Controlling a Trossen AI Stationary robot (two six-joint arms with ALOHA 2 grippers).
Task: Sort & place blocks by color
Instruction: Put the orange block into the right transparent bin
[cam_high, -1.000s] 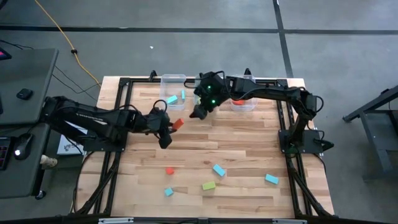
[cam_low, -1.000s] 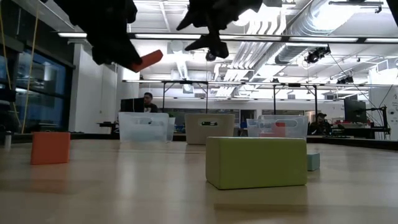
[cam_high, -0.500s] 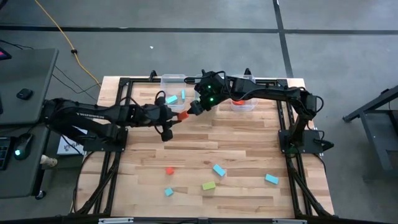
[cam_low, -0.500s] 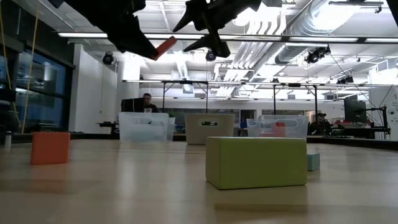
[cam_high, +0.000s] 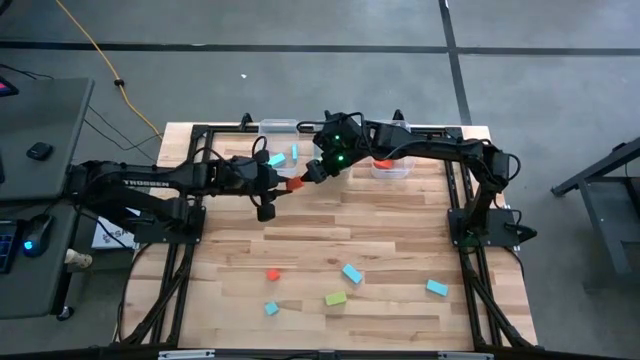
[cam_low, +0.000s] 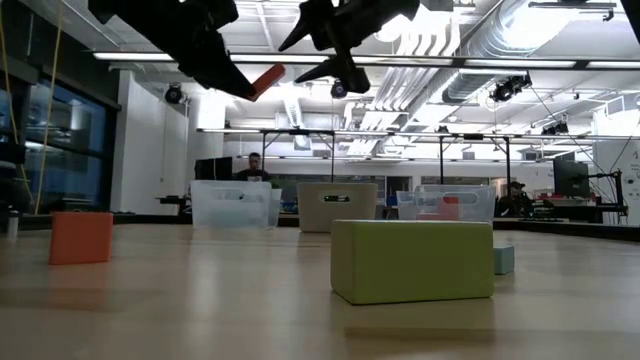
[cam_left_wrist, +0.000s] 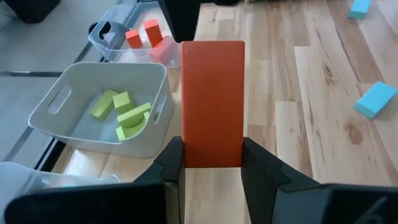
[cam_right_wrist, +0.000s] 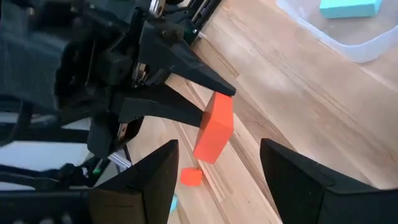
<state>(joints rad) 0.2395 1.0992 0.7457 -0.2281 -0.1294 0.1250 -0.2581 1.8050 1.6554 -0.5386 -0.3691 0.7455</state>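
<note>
1. Two arms meet over the far middle of the wooden table (cam_high: 400, 240), both raised off it.
2. Left gripper (cam_high: 283, 185) pinches a red-orange bar (cam_left_wrist: 212, 102) by its near end; in the left wrist view both fingers (cam_left_wrist: 176, 163) press its sides and the bar sticks out forward.
3. Right gripper (cam_high: 313, 172) sits just beside that bar's free end, jaws spread wide and holding nothing; in the right wrist view its fingers (cam_right_wrist: 152, 182) frame the bar with gaps on both sides, not touching.
4. Low view: bar is high in the air, tilted, between the two grippers.
5. Three bins along the far edge: blue bin (cam_high: 280, 140) with light blue blocks, middle bin (cam_left_wrist: 99, 109) with lime green blocks inside, red bin (cam_high: 392, 165) with red-orange blocks.
6. High view hides most of the middle bin under the right arm.
7. Loose blocks on the near half of the table: red-orange cube (cam_high: 272, 273), small light blue cube (cam_high: 271, 309), lime green bar (cam_high: 336, 298), light blue bar (cam_high: 352, 272), another light blue block (cam_high: 437, 288) off to the right.
8. All five lie flat, apart from each other and well apart from both grippers.
9. Low view: lime green bar closest, red-orange cube to its left.
</note>
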